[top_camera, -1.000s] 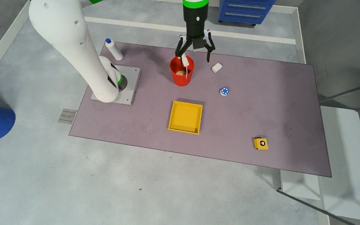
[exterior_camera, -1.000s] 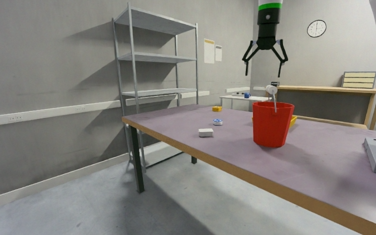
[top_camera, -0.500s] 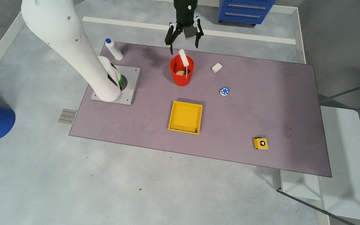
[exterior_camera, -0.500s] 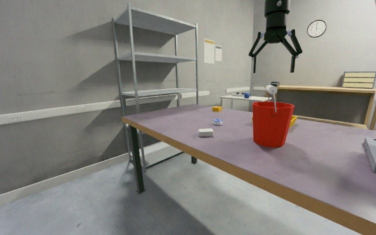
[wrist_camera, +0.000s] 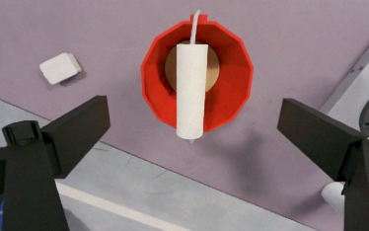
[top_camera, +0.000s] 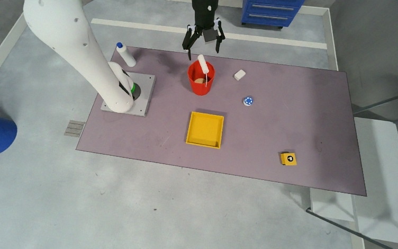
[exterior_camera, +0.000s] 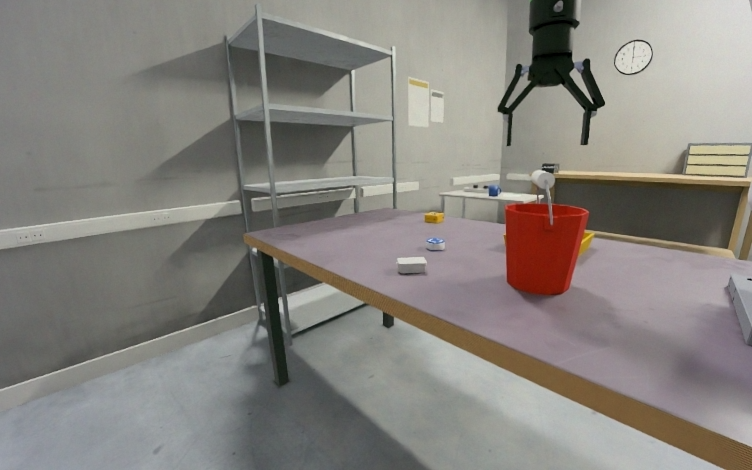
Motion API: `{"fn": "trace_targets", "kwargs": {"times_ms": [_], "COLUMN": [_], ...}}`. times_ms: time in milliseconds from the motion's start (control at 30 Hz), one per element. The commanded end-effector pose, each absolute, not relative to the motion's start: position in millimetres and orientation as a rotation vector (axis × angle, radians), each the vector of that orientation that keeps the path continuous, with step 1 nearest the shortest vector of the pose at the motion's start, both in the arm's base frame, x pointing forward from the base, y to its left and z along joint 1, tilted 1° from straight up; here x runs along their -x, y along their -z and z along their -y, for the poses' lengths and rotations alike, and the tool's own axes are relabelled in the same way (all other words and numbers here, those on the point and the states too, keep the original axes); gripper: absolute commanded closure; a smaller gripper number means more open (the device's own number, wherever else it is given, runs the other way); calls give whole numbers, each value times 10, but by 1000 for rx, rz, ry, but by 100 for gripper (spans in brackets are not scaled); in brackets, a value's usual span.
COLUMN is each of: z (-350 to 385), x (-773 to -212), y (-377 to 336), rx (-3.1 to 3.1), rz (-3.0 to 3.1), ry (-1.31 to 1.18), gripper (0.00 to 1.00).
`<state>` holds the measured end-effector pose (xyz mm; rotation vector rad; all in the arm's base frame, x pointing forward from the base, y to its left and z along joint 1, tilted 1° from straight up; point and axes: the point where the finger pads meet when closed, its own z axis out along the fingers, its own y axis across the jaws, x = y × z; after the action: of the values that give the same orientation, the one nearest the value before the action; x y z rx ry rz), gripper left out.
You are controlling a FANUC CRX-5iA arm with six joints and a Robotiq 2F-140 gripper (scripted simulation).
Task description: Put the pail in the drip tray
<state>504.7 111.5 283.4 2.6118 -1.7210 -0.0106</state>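
The red pail (top_camera: 201, 78) stands upright on the purple table near its back edge, with its white handle grip (top_camera: 202, 63) raised above the rim on a thin wire. It shows from the side in the exterior view (exterior_camera: 544, 247) and from above in the wrist view (wrist_camera: 197, 76). The yellow drip tray (top_camera: 205, 129) lies empty on the table in front of the pail, apart from it. My gripper (top_camera: 203, 43) hangs open and empty straight above the pail, well clear of the handle grip (wrist_camera: 190, 91). It also shows in the exterior view (exterior_camera: 547, 124).
A white block (top_camera: 240, 74) and a blue-and-white disc (top_camera: 248, 101) lie right of the pail. A small yellow box (top_camera: 288, 158) sits front right. A white bottle (top_camera: 125, 53) stands by the arm's base plate (top_camera: 131, 94). A metal shelf (exterior_camera: 316, 166) stands beyond the table.
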Motion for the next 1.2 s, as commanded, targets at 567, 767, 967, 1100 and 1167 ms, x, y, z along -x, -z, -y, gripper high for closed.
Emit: {"fn": "trace_targets", "kwargs": {"times_ms": [567, 767, 967, 1100, 1167], "z": [-1114, -1114, -1114, -1114, -1114], "x": [-5049, -5049, -5049, -5049, -5049], "y": [-2842, -2836, -2801, -2781, -2755], "rx": [-2613, -2613, -2612, -2612, -2612], "rz": [1722, 1722, 1723, 1723, 1723], "ry": [9, 9, 9, 9, 9], "gripper": [0, 0, 0, 0, 0]}}
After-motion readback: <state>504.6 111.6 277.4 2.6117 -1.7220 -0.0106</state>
